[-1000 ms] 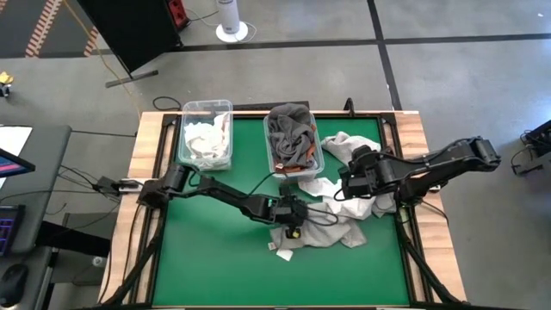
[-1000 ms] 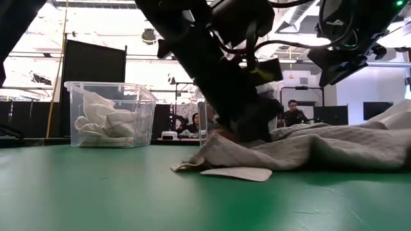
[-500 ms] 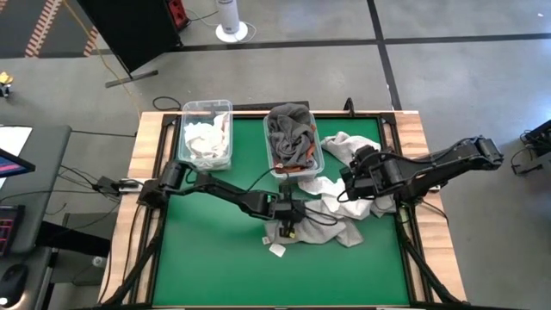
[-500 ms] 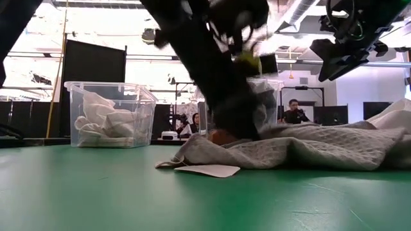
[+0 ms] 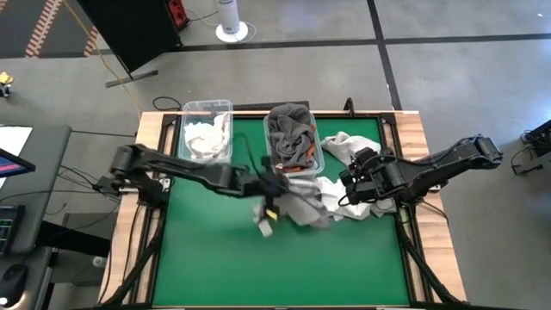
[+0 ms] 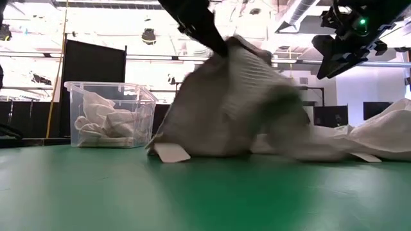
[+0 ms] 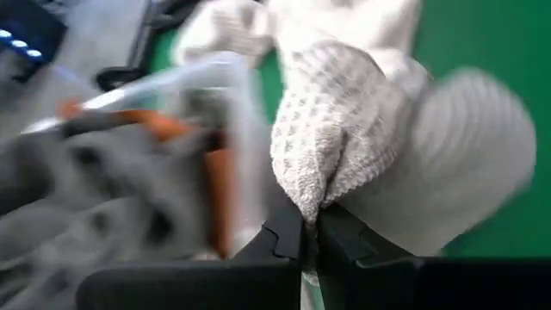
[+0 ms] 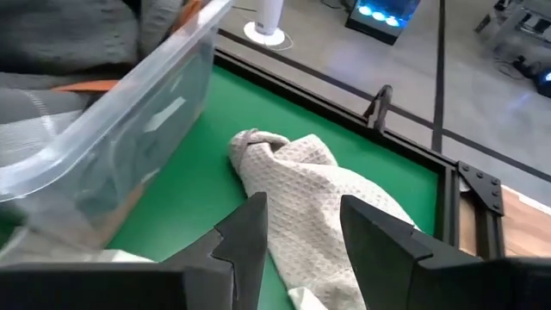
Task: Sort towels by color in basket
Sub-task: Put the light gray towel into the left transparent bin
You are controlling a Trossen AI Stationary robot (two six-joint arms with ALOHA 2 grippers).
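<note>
The left gripper [image 7: 308, 231] pinches the light grey towel [image 5: 297, 205], lifting it for sorting, while the right gripper [image 8: 303, 226] waits spread.

A white fan base [image 5: 231, 31] and black panel [image 5: 138, 30] (both on the floor) stand beyond the table.

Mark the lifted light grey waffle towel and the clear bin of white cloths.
light grey waffle towel [image 7: 331, 138], left wrist view, bunched fold.
clear plastic bin of white cloths [image 6: 138, 96], low view, front rim.
</note>
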